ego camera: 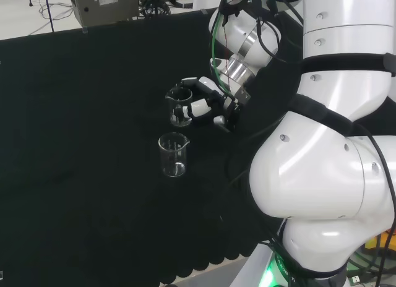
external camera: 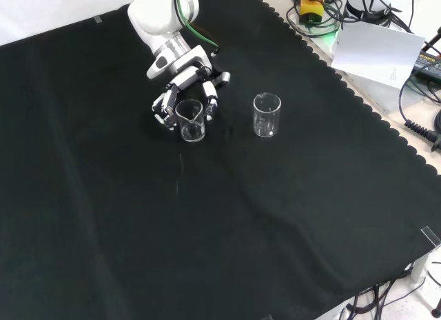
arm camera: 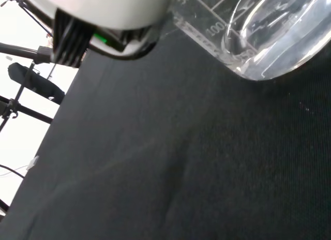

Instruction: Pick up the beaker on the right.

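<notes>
Two clear glass beakers stand on the black cloth. In the front view the left beaker (external camera: 192,121) sits within the black and white hand (external camera: 185,84), whose fingers curl round both its sides. The other beaker (external camera: 267,115) stands free to its right, about a hand's width off. The head view has the held beaker (ego camera: 179,106) farther off, with the hand (ego camera: 213,105) wrapped on it from the right, and the free beaker (ego camera: 172,154) nearer. Up close in the wrist view are the held beaker's base (arm camera: 269,38) and a blurred white part of the hand (arm camera: 98,7). Whether that base rests on the cloth I cannot tell.
The arm's white links (ego camera: 322,145) fill the right of the head view. A grey box (ego camera: 102,5) stands beyond the cloth's far edge. In the front view, white paper (external camera: 375,47) and cables lie past the cloth's scalloped edge (external camera: 358,99) at the upper right.
</notes>
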You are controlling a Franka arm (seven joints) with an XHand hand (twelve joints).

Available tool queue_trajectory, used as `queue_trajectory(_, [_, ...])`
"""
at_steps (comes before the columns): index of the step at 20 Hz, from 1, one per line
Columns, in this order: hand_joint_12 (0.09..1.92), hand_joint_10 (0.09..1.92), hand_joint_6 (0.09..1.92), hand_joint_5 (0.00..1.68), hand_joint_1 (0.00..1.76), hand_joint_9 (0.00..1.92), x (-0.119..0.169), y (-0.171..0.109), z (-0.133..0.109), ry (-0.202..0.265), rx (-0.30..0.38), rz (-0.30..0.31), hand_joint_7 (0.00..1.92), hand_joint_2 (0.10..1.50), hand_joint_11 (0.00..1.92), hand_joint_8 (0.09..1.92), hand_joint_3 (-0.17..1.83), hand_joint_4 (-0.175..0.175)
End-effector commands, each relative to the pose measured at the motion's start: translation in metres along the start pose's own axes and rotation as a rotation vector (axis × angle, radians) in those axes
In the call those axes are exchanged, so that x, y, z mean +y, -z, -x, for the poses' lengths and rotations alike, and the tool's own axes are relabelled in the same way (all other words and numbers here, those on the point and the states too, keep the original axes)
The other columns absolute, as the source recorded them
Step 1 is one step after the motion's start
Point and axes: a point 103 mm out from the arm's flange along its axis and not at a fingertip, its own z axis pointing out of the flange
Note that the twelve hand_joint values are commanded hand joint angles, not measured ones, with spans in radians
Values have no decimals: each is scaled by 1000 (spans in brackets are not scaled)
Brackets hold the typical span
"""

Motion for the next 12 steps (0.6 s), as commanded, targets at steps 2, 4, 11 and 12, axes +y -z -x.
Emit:
queue_trajectory(2, [1357, 548, 910, 740, 965, 798, 2, -4, -3, 25, 7, -28, 688, 544, 220, 713, 636, -25])
queue_trajectory(4, [1351, 537, 922, 712, 968, 787, 3, -5, -3, 22, 3, -32, 664, 534, 226, 711, 637, -26])
queue_trajectory(11, [990, 542, 889, 1069, 1338, 1247, 1, 2, -14, -2, -167, 96, 1165, 632, 962, 768, 684, -103])
queue_trajectory(12, [910, 550, 872, 1112, 1341, 1336, 1, 7, -17, -2, -195, 125, 1257, 604, 1061, 748, 749, -111])
